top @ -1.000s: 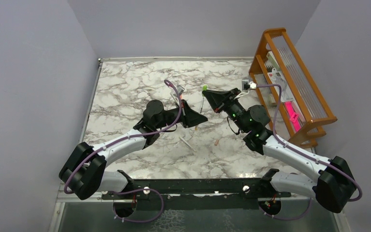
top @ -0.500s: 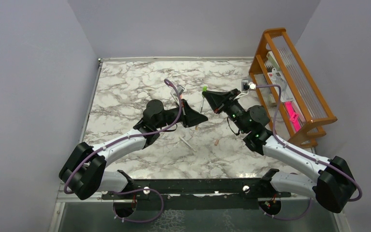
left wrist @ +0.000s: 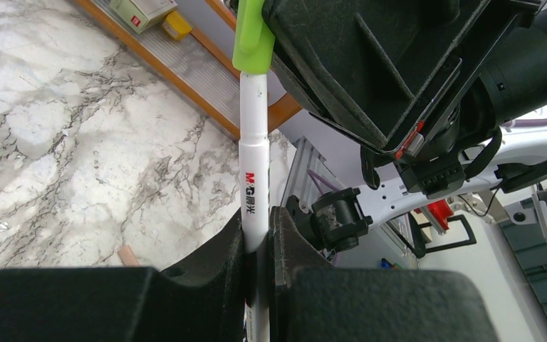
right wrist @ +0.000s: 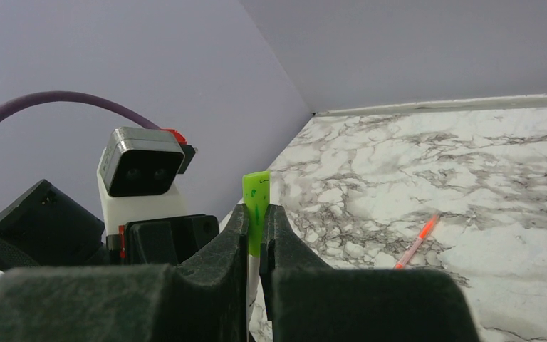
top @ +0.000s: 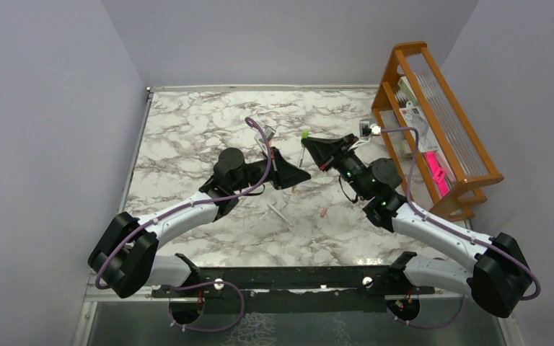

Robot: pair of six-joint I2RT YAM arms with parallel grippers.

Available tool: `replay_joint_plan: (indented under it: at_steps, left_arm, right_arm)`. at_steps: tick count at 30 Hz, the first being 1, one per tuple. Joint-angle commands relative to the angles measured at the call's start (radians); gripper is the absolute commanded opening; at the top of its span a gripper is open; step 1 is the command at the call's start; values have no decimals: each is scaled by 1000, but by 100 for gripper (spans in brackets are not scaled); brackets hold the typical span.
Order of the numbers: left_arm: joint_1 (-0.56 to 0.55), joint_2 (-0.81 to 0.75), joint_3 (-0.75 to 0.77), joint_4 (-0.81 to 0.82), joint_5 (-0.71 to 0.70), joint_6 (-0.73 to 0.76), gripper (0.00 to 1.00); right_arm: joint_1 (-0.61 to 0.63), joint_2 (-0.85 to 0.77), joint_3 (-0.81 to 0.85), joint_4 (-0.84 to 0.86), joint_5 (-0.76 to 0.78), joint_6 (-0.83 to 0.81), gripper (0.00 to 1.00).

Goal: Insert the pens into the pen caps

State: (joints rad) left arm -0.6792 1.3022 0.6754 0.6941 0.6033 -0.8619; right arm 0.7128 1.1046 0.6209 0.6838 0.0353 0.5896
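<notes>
Marble-look bench (top: 187, 130), lilac walls, orange rack (top: 469, 184) at the right edge: two arms meet in mid-air above the middle of the bench w/ a pen and its cap. Risk from here, as judged: the cap looks only part-seated, so a push off the pen's axis could jam or cock it. W/ both grips this thin, the barrel may slide through the pads rather than drive home. Letting go too soon on either side would prob. drop the pair onto the bench, where a loose orange-red pen (right wrist: 417, 242) lies. Left gripper (left wrist: 258, 235) is closed to a narrow slit, pinching the white pen (left wrist: 254, 142) low on its barrel. Right gripper (right wrist: 256, 221) is likewise nearly closed, clamped on the green cap (right wrist: 256, 189). That cap sits at the pen's far end, touching it; how deep the tip has gone in can't be told.
</notes>
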Motion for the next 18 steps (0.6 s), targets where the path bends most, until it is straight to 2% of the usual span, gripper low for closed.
replay_joint_plan:
  at_steps: [1, 18]
  left_arm:
    - [-5, -4, 35, 33, 6, 16, 0]
    - [-5, -38, 95, 71, -158, 78, 0]
  right_arm:
    - [-6, -19, -25, 13, -22, 12, 1]
    - [-6, -12, -135, 115, -129, 221, 1]
